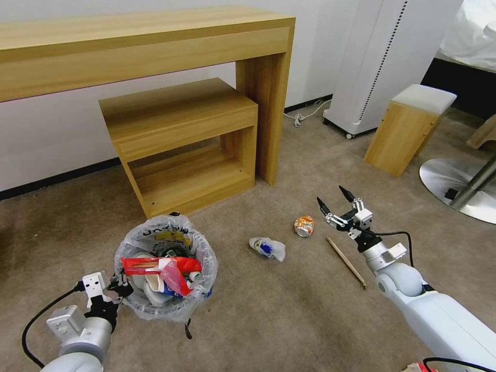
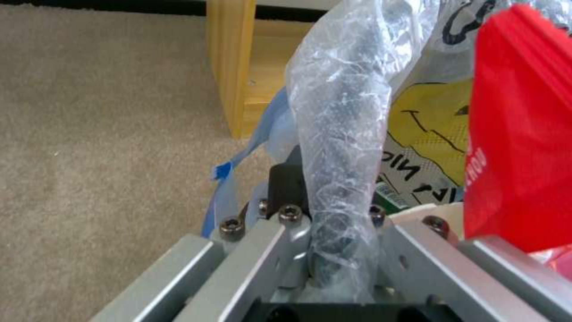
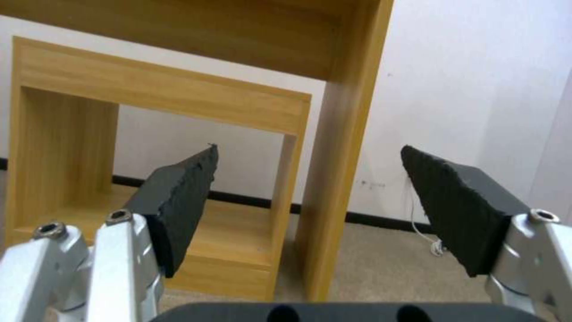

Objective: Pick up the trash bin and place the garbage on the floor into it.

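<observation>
The trash bin (image 1: 165, 274) is low at the left, lined with a clear printed bag and filled with red wrappers (image 1: 170, 268) and white litter. My left gripper (image 1: 121, 285) is shut on its near rim; in the left wrist view the bag-wrapped rim (image 2: 339, 147) runs between the closed fingers, beside a red wrapper (image 2: 518, 134). On the beige floor (image 1: 289, 310) lie a crushed orange can (image 1: 304, 226), a crumpled white and blue plastic wrapper and a wooden stick (image 1: 346, 262). My right gripper (image 1: 337, 201) hangs open just right of the can, pads (image 3: 178, 201) wide apart.
A wooden desk (image 1: 155, 41) stands against the wall, with a low shelf unit (image 1: 181, 139) tucked under it just behind the bin. A padded wooden stool (image 1: 408, 129), a white appliance (image 1: 382, 62) and a round metal chair base (image 1: 454, 186) stand to the right.
</observation>
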Motion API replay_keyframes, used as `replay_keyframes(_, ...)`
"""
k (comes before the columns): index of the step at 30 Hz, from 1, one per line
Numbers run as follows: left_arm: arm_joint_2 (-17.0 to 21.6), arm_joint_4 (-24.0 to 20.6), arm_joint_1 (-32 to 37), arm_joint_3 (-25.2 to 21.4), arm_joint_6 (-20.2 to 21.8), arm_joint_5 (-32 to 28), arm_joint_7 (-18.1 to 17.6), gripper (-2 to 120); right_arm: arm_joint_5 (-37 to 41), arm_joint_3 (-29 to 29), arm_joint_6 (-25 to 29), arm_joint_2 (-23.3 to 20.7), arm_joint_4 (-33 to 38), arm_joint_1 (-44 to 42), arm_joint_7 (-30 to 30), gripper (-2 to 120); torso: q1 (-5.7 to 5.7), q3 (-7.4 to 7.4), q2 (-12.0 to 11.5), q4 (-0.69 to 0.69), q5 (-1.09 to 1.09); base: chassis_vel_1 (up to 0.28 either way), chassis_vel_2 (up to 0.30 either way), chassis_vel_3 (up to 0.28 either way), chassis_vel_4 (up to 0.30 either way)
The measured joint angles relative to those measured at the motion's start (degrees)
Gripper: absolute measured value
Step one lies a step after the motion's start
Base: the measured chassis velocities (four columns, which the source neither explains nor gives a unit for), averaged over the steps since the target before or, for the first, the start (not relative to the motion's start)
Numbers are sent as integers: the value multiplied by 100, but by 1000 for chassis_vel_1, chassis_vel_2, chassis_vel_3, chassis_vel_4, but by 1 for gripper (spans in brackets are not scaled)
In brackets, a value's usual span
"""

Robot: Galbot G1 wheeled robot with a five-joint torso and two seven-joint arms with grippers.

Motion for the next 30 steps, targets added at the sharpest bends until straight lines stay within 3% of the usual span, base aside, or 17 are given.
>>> replay_keyframes(14, -1, -39, 31, -6, 0, 6, 0, 2, -8, -33, 25, 17, -5, 20, -101, 81, 0, 0, 0, 0, 0, -67, 71, 66, -75)
replay_keyframes(20, -24, -38, 41, -7, 0, 14, 0, 2, 123, -207, 23, 19, -133, 148, -254, 93, 1, 0, 0, 0, 0, -31, 48, 44, -41)
replay_keyframes(30, -63, -18, 57, -31, -9, 20, 2, 2, 500, -1408, 53, 122, -1214, 1110, -616, 100, 1, 0, 0, 2, 0, 0, 0, 0, 0)
